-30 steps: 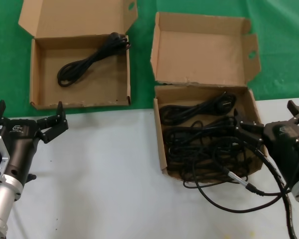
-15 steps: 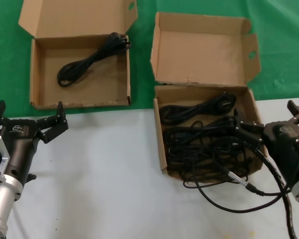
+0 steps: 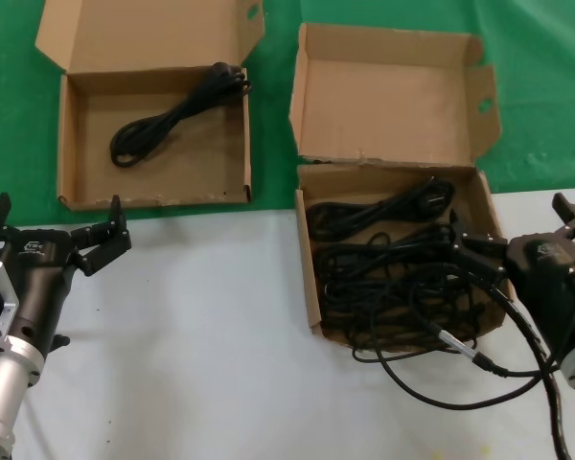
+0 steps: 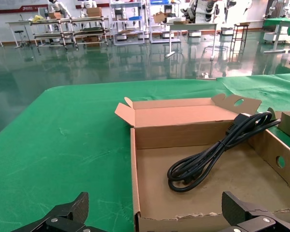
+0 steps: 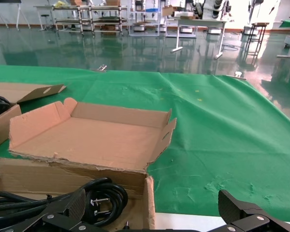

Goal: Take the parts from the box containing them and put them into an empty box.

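Note:
The squarish box with the torn lid fold [image 3: 310,278] sits at the right and holds a tangle of black cables [image 3: 393,278]. One cable [image 3: 460,376] spills over its front onto the white table. My right gripper [image 3: 516,230] is open at that box's right side, straddling the side wall [image 5: 149,200], with a coiled cable and plug [image 5: 94,198] beside one finger. The wider shallow box [image 3: 67,144] at the left holds one black cable [image 3: 172,115], also seen in the left wrist view [image 4: 210,154]. My left gripper [image 3: 56,218] is open and empty, just in front of that box [image 4: 135,159].
The left box sits on the green cloth, and the right box straddles the edge between the green cloth [image 3: 546,86] and the white table [image 3: 201,326]. Their open lids [image 3: 144,34] stand behind them. The right box's lid [image 5: 96,140] lies back on the cloth.

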You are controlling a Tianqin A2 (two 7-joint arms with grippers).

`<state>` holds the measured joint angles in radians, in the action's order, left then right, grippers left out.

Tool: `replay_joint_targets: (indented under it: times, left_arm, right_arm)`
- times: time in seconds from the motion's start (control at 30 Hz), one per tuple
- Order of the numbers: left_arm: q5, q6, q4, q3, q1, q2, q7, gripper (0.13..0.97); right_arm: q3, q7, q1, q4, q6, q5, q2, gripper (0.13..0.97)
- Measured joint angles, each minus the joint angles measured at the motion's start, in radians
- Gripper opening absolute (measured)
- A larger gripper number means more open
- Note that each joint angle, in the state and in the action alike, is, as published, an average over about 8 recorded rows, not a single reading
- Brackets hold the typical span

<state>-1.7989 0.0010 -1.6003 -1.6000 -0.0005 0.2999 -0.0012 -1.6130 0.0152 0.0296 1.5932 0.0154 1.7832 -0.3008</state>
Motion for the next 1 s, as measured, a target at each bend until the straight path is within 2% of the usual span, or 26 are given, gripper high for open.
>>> replay_joint_targets:
  times: [1.0]
  left_arm:
    - [0.0,0.0,0.0,0.0,0.0,0.0,0.0,0.966]
  right_arm:
    - [0.0,0.0,0.0,0.0,0.0,0.0,0.0,0.966]
